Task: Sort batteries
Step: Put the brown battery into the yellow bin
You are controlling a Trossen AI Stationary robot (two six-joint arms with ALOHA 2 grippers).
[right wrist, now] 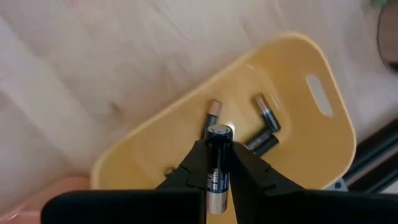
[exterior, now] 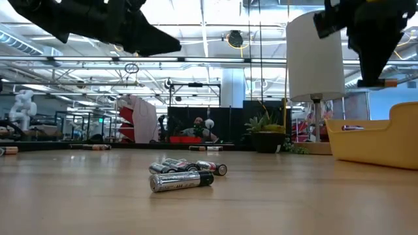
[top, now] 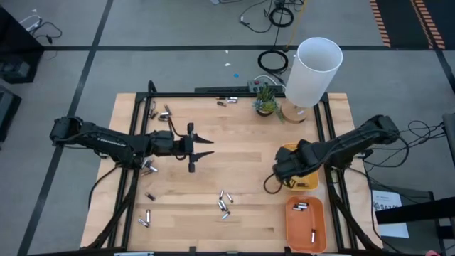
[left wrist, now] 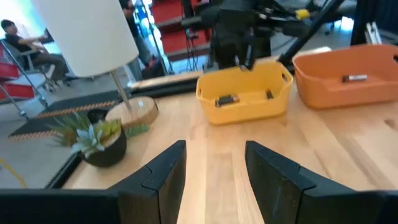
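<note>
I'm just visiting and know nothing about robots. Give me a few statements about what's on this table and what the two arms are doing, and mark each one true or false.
1. The right gripper grips a dark cylindrical battery above the yellow plastic tray. True.
2. The yellow tray is empty. False: a few batteries already lie in it.
3. The left gripper holds a battery. False: its fingers are apart with nothing between them.
4. The orange plastic tray has batteries in it. True.
5. The white cylindrical lampshade lies toppled on the wooden table. False: it stands upright.
</note>
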